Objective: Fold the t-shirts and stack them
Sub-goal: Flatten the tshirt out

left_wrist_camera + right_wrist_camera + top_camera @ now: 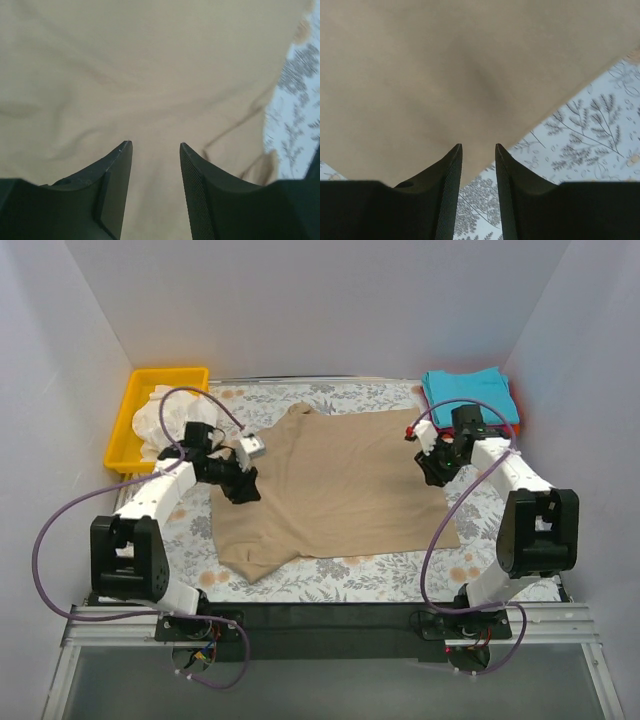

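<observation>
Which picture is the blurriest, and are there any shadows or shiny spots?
Left wrist view is blurriest: the fern-print cloth at the right edge is smeared and the tan t-shirt looks soft. Right wrist view: that cloth's print is fairly crisp. Top view: even light, no shiny spots, only faint, soft shadows.

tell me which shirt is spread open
The tan shirt, lying open in the middle. The teal shirt sits folded far right; the white shirt is bunched in the yellow bin.
</observation>
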